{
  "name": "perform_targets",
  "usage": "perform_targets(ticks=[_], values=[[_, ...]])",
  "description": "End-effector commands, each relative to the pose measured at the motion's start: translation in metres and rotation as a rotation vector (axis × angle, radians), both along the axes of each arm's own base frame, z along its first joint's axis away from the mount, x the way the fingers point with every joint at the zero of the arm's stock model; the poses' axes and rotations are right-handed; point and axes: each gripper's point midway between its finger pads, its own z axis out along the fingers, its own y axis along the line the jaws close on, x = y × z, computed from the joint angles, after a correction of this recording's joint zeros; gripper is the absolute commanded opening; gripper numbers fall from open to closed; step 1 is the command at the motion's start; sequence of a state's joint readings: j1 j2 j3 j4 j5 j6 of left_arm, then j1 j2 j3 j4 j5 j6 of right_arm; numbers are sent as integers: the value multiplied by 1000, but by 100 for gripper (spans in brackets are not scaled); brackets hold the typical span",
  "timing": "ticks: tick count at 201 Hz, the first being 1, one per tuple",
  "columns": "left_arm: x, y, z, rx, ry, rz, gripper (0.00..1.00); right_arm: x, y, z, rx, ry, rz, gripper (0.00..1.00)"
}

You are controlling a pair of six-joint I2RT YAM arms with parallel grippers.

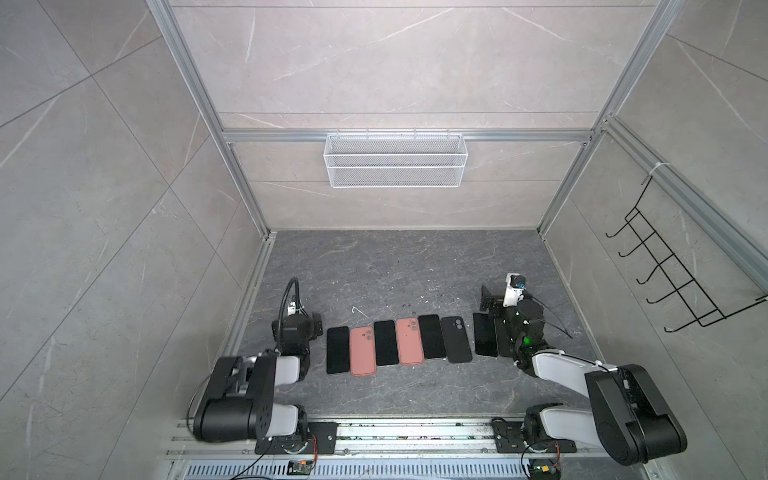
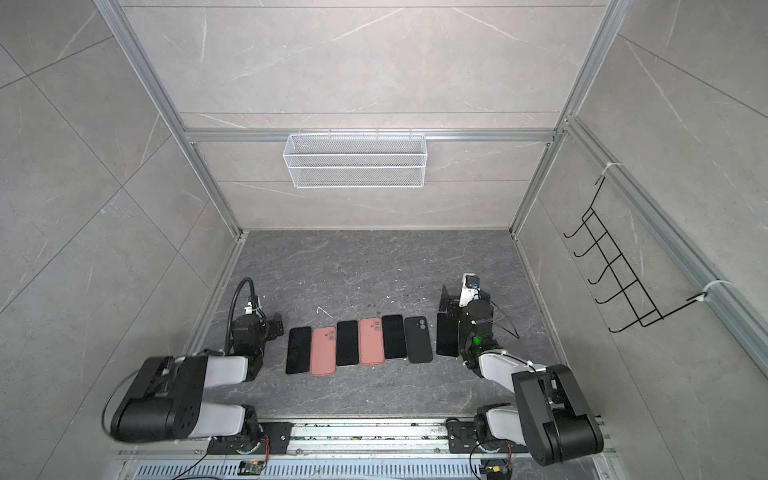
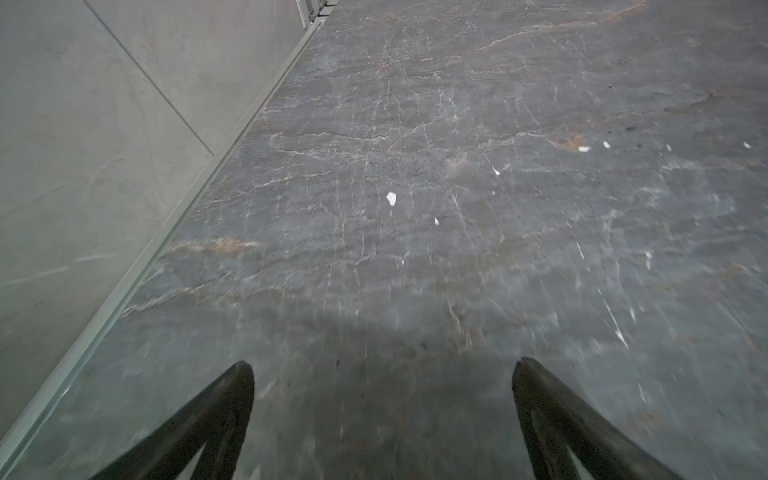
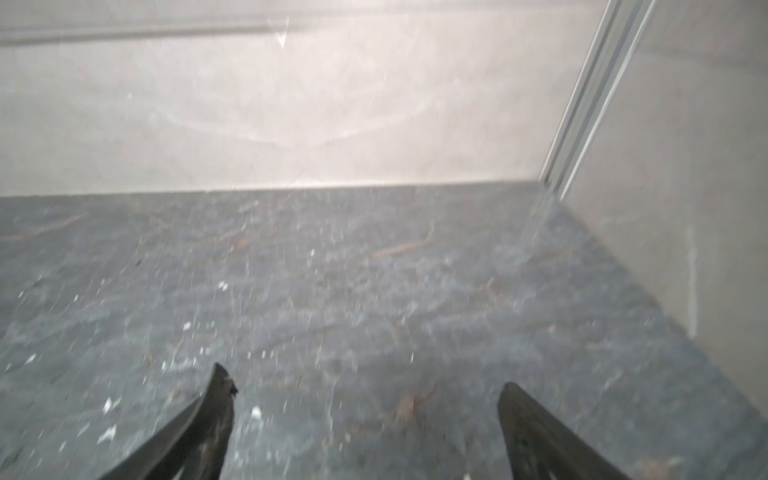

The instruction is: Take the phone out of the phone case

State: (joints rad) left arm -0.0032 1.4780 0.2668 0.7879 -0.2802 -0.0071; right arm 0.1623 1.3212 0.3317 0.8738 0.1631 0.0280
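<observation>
One table (image 1: 395, 270); left gripper (image 3: 382, 363) and right gripper (image 4: 363, 377) both have jaws spread, empty. Between them, a flat row: salmon phone case (image 1: 363, 351) camera-side up, just beside black phone (image 1: 337, 350); contents unclear. Likely rigid, slick glass inside a flexible rim: pinch long edges, peel a corner.

Open floor (image 1: 395, 270) lies behind and in front of the phone row (image 1: 386, 343); walls (image 1: 166, 249) bound both ends.

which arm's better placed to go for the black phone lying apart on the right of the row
Right. The right gripper, jaws open, hovers close by the far end of that black phone. The left gripper, also open, is much farther from it, so likely a longer reach.
</observation>
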Motion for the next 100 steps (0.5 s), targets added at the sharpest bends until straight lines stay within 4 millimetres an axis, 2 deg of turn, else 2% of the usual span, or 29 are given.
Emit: perform_targets(ticks=[1, 11, 24, 29, 35, 43, 52, 60, 65, 71, 76, 80, 89, 100], values=[[31, -11, 41, -75, -159, -87, 100, 6, 5, 17, -96, -18, 2, 100], [32, -5, 44, -98, -207, -83, 100, -10, 13, 7, -155, 32, 9, 100], [35, -8, 37, -111, -141, -100, 100, -33, 2, -18, -125, 33, -47, 100], [37, -9, 38, -108, -142, -109, 100, -36, -3, -13, -121, -23, -73, 100], [37, -9, 38, -107, -149, -110, 100, -40, 6, -12, -132, -57, -33, 100], [37, -10, 37, -110, -137, -112, 100, -32, 13, -20, -158, -22, 1, 100], [37, -10, 38, -109, -141, -111, 100, -14, 10, -31, -177, 2, -34, 100], [37, -9, 38, -108, -141, -111, 100, -6, -10, -30, -155, -7, -136, 100], [37, -10, 37, -111, -134, -113, 100, -4, -17, -42, -83, 63, -102, 100], [38, -10, 37, -109, -133, -116, 100, 1, -40, -57, 15, 155, -140, 100], [38, -10, 37, -108, -132, -117, 100, 12, -50, -48, 33, 89, -172, 100], [38, -10, 37, -107, -130, -116, 100, 8, -47, -48, 17, 62, -170, 100], [38, -11, 37, -109, -127, -119, 100, 5, -46, -58, 8, 147, -173, 100], [38, -10, 37, -107, -128, -117, 100, 8, -45, -52, -1, 108, -172, 100]])
